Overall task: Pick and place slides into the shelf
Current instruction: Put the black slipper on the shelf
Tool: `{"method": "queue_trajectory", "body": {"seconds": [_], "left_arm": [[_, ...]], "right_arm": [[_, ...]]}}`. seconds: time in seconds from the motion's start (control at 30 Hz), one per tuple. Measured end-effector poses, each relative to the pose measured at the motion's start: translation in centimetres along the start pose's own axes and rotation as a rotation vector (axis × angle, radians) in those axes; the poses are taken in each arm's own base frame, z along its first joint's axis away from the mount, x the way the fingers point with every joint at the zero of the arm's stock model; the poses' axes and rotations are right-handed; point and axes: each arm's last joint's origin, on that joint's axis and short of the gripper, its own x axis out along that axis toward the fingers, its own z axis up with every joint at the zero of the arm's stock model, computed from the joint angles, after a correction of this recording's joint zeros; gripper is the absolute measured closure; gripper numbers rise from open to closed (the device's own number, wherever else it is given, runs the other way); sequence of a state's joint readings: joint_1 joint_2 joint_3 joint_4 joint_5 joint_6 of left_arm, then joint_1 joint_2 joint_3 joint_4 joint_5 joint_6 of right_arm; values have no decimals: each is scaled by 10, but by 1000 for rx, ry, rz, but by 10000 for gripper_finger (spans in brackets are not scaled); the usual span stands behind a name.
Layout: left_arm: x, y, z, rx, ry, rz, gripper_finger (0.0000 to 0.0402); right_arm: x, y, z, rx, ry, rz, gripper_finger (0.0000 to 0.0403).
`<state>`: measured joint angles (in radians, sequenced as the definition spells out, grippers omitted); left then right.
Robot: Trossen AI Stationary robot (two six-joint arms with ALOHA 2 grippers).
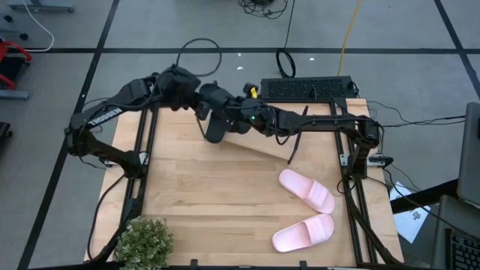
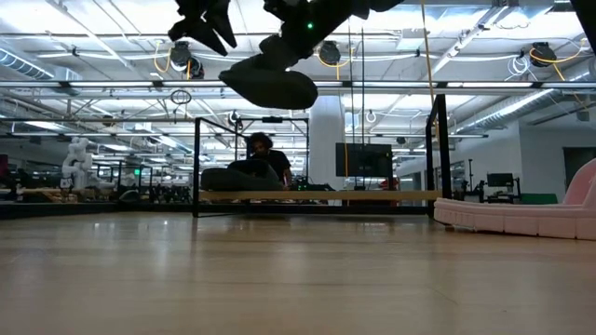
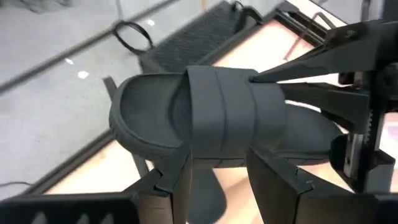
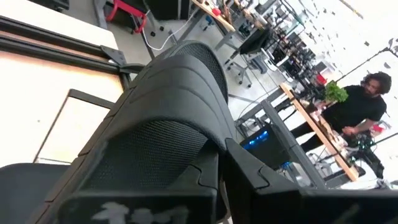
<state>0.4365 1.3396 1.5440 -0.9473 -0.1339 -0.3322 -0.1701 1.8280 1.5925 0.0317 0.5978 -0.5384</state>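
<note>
Nearest the front edge of the table (image 1: 225,202) sits a small potted plant (image 1: 142,241), and to its right lie the two pink slides (image 1: 304,232), flat on the wood and well apart from both arms. They look light, soft and a little springy, so a firm pinch on the wide strap or along one side edge should be the safest hold; the smooth foam could slip if squeezed at the toe alone.

Farther back, above the middle of the table, a black slide (image 1: 216,129) hangs in the air. The right gripper (image 1: 232,120) has its jaws clamped tight on the strap, carrying the shoe. The left gripper (image 1: 196,105) is just beside it with its jaws about half open, both on the same side of the shoe without clearly pressing on it.

Beyond that, at the far edge, stands the tilted shelf (image 2: 317,195). The other black slide (image 2: 228,177) already rests on its left part. Behind it, off the table, a person (image 2: 264,158) sits in the room.
</note>
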Motion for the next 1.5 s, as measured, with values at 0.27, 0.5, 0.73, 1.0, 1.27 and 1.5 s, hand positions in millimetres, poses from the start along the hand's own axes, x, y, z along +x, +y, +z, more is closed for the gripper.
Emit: {"method": "queue_trajectory", "body": {"seconds": [0.27,0.5,0.73,1.0,1.27,1.5], "left_arm": [[3,28,7,-12,40,-70,254],[3,37,4,-30,94,-82,254],[-3,38,1,11,108,-103,254],[-4,43,1,29,126,-148,254],[-4,43,1,25,132,-206,254],[-3,37,-3,24,174,-236,254]], "right_arm": [[-11,10,8,-46,-23,30,403],[-11,11,8,-61,-24,30,403],[-11,11,8,-58,-28,28,403],[-18,18,14,-64,-60,62,403],[-26,28,20,-90,-89,90,403],[-27,28,21,-89,-92,88,403]]}}
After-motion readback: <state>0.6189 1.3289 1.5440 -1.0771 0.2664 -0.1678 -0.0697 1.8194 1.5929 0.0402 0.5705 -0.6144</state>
